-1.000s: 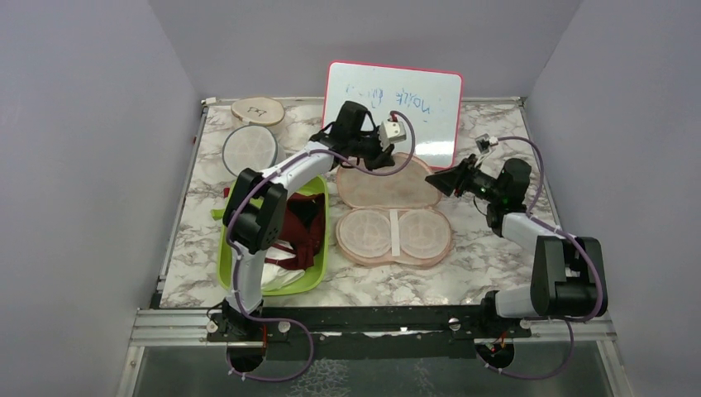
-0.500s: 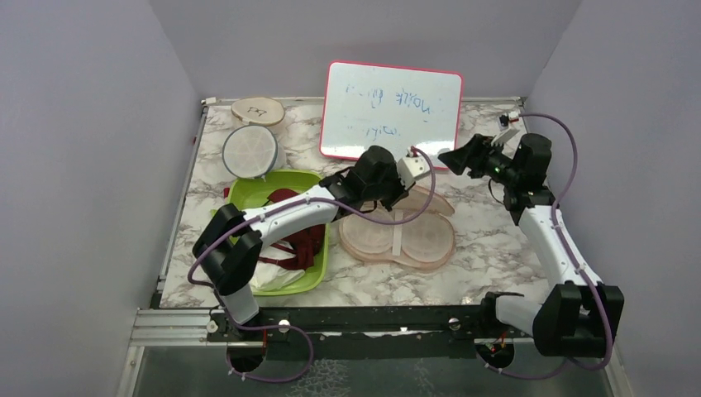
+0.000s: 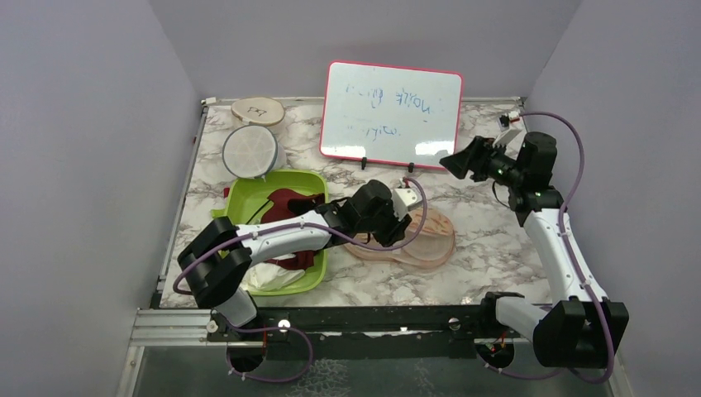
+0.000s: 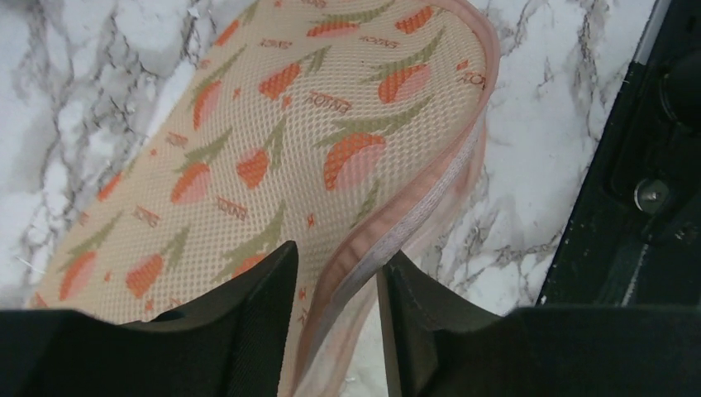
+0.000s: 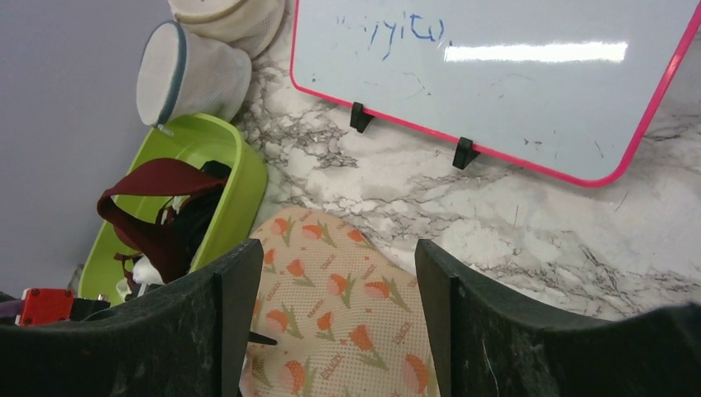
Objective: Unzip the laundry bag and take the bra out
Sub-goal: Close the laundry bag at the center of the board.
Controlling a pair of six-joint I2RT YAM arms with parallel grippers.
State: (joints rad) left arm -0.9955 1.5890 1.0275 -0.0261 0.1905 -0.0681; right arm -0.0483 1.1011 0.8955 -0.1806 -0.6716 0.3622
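Back-left corner: a tan disc (image 3: 257,110) is seen against the back edge of the table (image 3: 496,248), and a white mesh disc (image 3: 250,149) is propped just in front of it.
Green tub (image 5: 241,188): it is set at the left of the table, just in front of the white mesh disc, and is filled with garments.
Bra: the bra (image 3: 289,203) is found in the green tub, outside the bag; its maroon straps are arched up above the tub's contents, and a white cloth (image 3: 277,279) is bunched at the tub's near end.
Left arm (image 3: 281,233): it is stretched low from its base, across the near half of the tub, towards the middle of the table.
Left gripper (image 4: 335,256): it is held above the middle of the bag. The jaws are parted only narrowly, with the bag's pale trimmed edge between the fingers (image 4: 248,318); whether that edge is pinched cannot be told.
Laundry bag (image 3: 426,236): it is laid half open on the marble just right of the tub and in front of the whiteboard, printed side up. At the fingers, the upper layer's edge is lifted well off the layer beneath.
Whiteboard (image 3: 390,113): it is stood upright on two black feet at the back, with faint blue writing on it.
Right gripper (image 5: 337,248): it is held high above the table, near the whiteboard's right corner and well apart from the bag. The jaws are spread wide, and nothing is held between them.
Right arm (image 3: 555,240): it is raised steeply from its base at the near right.
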